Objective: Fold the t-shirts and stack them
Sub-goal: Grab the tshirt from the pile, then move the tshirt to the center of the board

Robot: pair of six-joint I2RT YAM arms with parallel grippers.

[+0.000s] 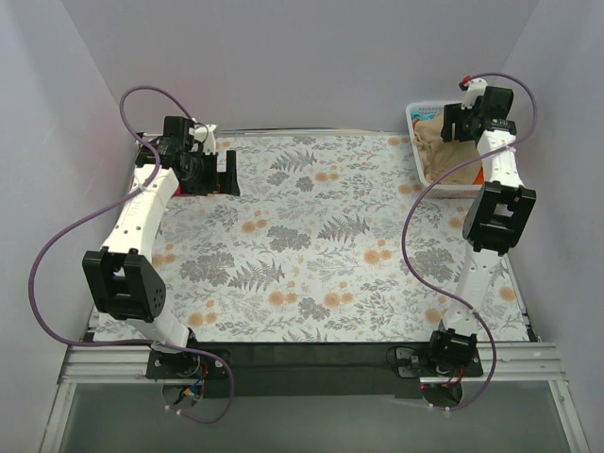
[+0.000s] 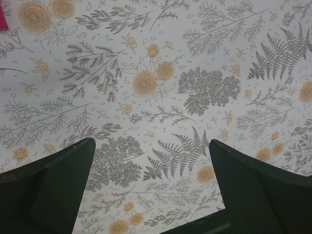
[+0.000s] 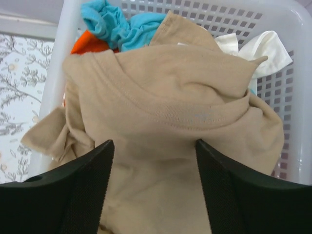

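Right wrist view first: what does the shirt look like?

A tan t-shirt (image 3: 161,141) lies crumpled on top of the pile in the white basket (image 3: 273,24). Its stitched collar faces up, and a fold of it spills over the basket's left wall. Under it show a teal garment (image 3: 117,22), an orange garment (image 3: 87,44) and a white garment (image 3: 261,48).

And the right gripper (image 3: 153,146)?

It is spread wide, one finger to each side of the shirt's body just below the collar, gripping nothing. Whether the tips touch the fabric I cannot tell from this angle.

Where does the basket sit on the bench (image 1: 311,357)?

At the far right corner, close to the right edge.

The left gripper (image 2: 151,142)?

It is near the far left corner and also spread wide, with the floral tablecloth (image 2: 146,83) showing between its fingers. A red-pink thing (image 2: 2,17) peeks in at the corner of its camera; too little of it shows to name it.

How much room is there?

From the top camera, flat floral cloth runs from the near edge to the far edge across the middle of the bench. Pale walls (image 1: 283,57) stand close along the left, far and right edges.
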